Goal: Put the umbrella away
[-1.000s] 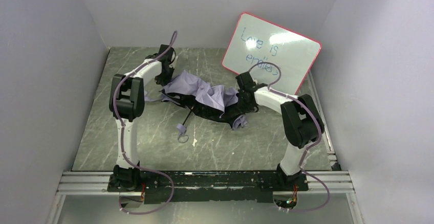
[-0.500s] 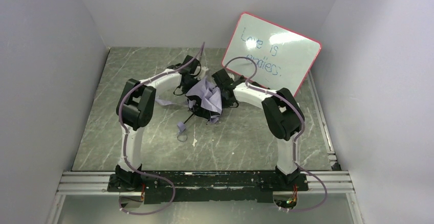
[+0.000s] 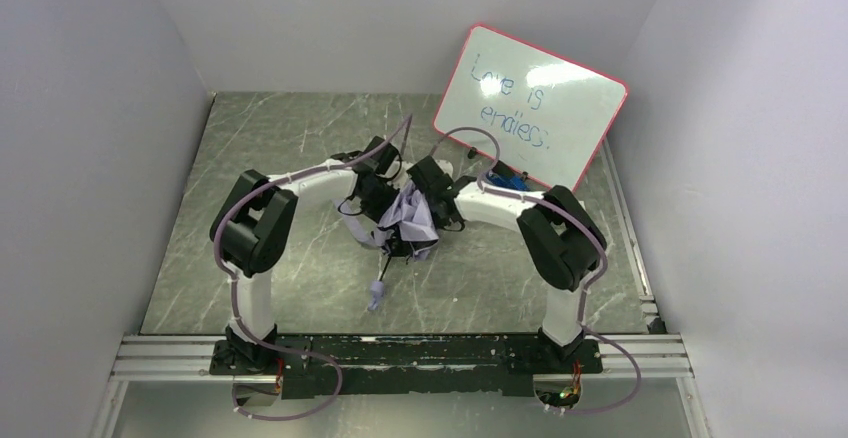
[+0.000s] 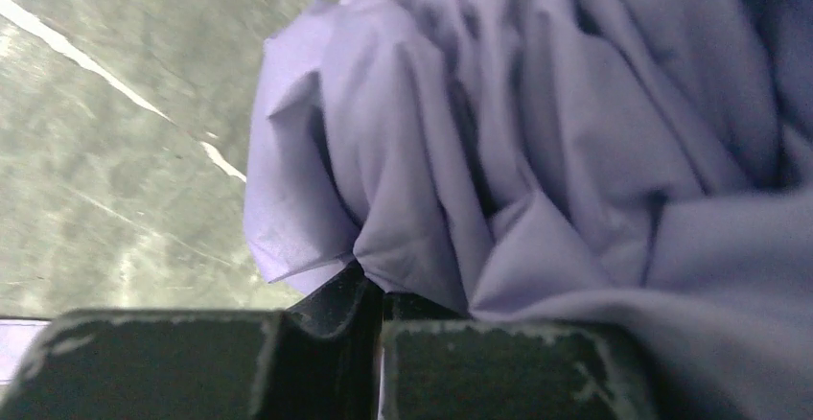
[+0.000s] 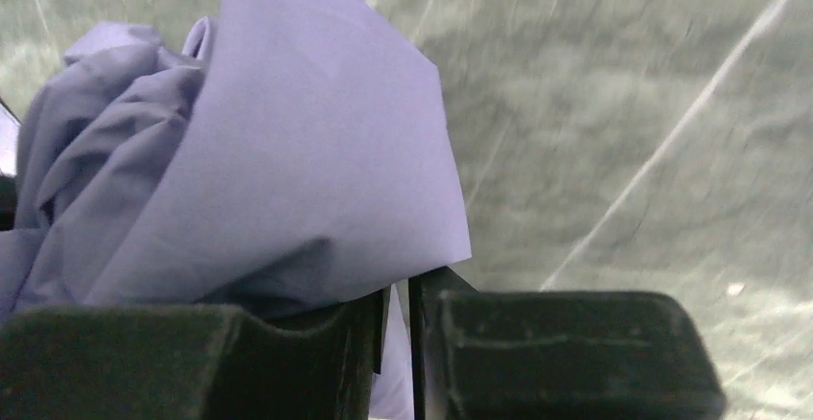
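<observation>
The umbrella is a crumpled lavender bundle in the middle of the table, squeezed between both grippers. Its thin black shaft runs toward me to the small handle. My left gripper presses in from the left. In the left wrist view its jaws are shut on a fold of the umbrella fabric. My right gripper comes in from the right. In the right wrist view it is slightly open with a thin layer of the umbrella fabric pinched between the fingers. The ribs are mostly hidden under cloth.
A red-framed whiteboard with writing leans against the back right wall. A small blue item lies at its foot, behind the right arm. Grey walls close in left, right and back. A metal rail runs along the near edge.
Both grippers have moved toward each other and nearer, gathering the spread canopy into a tight bundle. The handle has shifted slightly right and closer to the rail.
</observation>
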Motion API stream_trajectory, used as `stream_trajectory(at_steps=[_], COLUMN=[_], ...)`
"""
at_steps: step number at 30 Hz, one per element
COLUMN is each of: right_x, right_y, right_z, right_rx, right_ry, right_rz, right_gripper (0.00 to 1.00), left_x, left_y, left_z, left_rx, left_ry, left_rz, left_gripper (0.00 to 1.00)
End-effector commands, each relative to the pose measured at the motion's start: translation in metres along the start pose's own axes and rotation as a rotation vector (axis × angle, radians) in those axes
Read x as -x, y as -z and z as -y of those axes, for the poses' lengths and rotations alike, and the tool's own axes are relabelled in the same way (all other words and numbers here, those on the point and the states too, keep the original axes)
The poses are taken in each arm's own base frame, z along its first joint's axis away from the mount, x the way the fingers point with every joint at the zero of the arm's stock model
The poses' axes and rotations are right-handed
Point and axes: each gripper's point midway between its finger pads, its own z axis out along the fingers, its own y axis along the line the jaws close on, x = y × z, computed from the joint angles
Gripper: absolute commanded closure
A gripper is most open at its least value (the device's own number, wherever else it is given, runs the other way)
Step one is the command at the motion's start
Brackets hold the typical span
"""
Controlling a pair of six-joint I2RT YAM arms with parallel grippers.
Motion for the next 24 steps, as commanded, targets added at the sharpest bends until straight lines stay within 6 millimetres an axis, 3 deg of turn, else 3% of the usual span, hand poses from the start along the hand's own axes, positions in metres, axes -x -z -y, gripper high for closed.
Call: stream_trajectory(at_steps=[1,6,11,14,18,24], right_x=[-0.013,-0.02,-0.019,-0.018,-0.018,-0.018], right_y=[0.024,0.036,0.053,0.059,0.073,0.104], right_z=[-0.065,-0.066,-0.068,-0.052,-0.012,0.038], right_rx=[0.198,0.266,0.361,0.303,0.176,0.029], right_ry=[-0.086,-0.221,-0.318,-0.306,-0.265,-0.192], right_rz=[0.043,0.076,0.127,0.158,0.212,0.278], right_gripper=[0.81,0.77,0.64,0.61,0.58,0.57], left_x=[0.022,0.049,0.075,0.086,0.098,0.115], left_y=[0.002,-0.001,-0.007,0.001,0.028,0.098], left_z=[0.048,0.064,0.064,0.045,0.005,-0.06], left_rx=[-0.149,-0.217,-0.183,-0.072,0.074,0.264], left_ry=[-0.056,-0.081,-0.135,-0.13,-0.054,0.057], left_rz=[0.075,0.111,0.108,0.118,0.169,0.303], left_gripper=[0.95,0.95,0.95,0.95,0.93,0.77])
